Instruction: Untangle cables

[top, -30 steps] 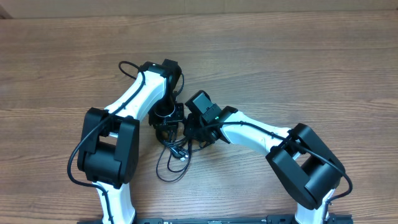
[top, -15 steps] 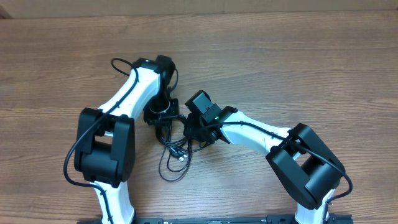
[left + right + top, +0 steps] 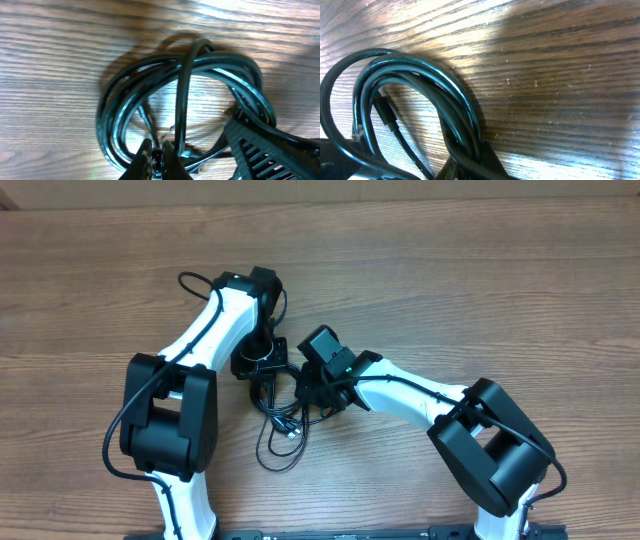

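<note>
The cables (image 3: 281, 442) lie on the wooden counter (image 3: 450, 280) in the narrow gap between the two arms, a small knot of thin black cord right under the wrists. A couple of slack loops trail out of it toward the robot's base.

Close up, the cords are glossy and dark and catch a bluish sheen from the light. Several turns lie side by side in a rough coil flat on the wood. From the left wrist, one strand rises over the top of the coil and runs straight down across it, and a thinner strand crosses the open middle. From the right wrist, the turns sweep round in an arc and gather into one thick bunch. A small dark plug end lies inside the coil.

The left tool (image 3: 156, 157) is clenched at the near rim of the coil, its tips nipped together on a thin strand. The right tool (image 3: 470, 169) is also clenched, with the bunched cords running down into its grip.
</note>
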Motion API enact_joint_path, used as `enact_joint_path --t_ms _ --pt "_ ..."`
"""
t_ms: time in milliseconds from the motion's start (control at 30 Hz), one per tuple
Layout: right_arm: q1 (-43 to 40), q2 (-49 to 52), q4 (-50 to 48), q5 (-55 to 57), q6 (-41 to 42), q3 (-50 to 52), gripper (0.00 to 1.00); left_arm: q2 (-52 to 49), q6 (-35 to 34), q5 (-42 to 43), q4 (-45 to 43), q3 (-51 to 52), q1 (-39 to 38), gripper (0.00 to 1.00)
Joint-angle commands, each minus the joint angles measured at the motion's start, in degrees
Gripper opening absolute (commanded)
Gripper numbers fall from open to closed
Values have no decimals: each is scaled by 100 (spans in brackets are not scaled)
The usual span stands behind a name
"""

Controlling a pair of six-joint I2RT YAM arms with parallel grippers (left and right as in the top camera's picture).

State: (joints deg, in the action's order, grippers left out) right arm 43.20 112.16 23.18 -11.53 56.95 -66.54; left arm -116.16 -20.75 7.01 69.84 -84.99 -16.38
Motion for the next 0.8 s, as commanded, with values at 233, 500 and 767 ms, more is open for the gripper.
enact_joint_path --t_ms 233,500,767 --pt "-20 70 -17 96 -17 -90 5 -35 -155 -339 -713 946 -286 4" --pt "-20 70 -35 96 -17 -90 5 -35 -11 -240 -326 1091 -286 4" --pt "-20 70 -35 96 -17 -90 5 -31 22 -249 -48 603 -177 4"
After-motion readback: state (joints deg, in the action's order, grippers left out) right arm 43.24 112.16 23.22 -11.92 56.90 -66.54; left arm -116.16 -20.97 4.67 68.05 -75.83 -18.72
